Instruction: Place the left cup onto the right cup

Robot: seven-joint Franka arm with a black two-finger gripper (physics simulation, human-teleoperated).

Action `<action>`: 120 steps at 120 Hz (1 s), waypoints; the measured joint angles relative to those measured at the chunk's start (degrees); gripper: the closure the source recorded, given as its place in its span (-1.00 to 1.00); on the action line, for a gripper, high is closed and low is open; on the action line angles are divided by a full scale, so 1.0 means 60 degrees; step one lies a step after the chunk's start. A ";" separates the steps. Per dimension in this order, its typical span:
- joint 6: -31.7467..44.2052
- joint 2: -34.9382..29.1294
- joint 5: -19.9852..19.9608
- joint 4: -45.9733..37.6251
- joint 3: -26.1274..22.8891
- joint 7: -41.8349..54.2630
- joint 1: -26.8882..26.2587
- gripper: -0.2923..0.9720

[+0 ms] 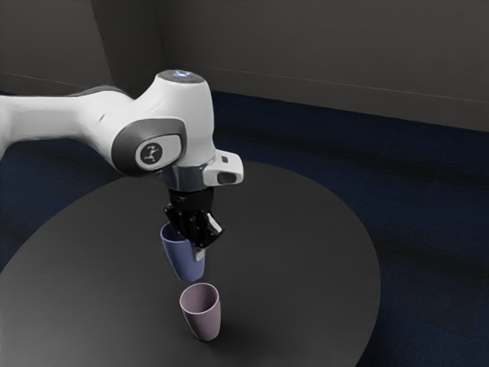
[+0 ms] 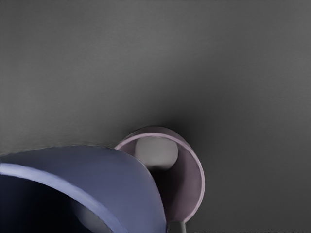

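A blue cup (image 1: 182,256) hangs in the air above the round dark table (image 1: 306,252), and my black gripper (image 1: 192,232) is shut on its rim. The cup tilts slightly. Just below it, a little toward the exterior view's right, a pink cup (image 1: 201,311) stands upright on the table with its mouth open upward. The two cups are apart. In the wrist view the blue cup (image 2: 92,189) looms large right under my hand, partly covering the pink cup (image 2: 182,174), whose inside and rim are in sight.
The table's edge (image 1: 367,321) curves close by on the exterior view's right. Dark blue floor (image 1: 428,199) surrounds the table, with grey walls behind.
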 joint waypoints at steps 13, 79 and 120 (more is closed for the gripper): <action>0.0186 0.0004 0.0047 -0.0113 -0.0001 -0.0219 0.0024 0.69; 0.0697 0.0005 -0.0028 -0.0515 -0.0537 -0.0980 -0.0068 0.69; 0.0843 0.0005 -0.0054 -0.0727 -0.0558 -0.1294 -0.0054 0.69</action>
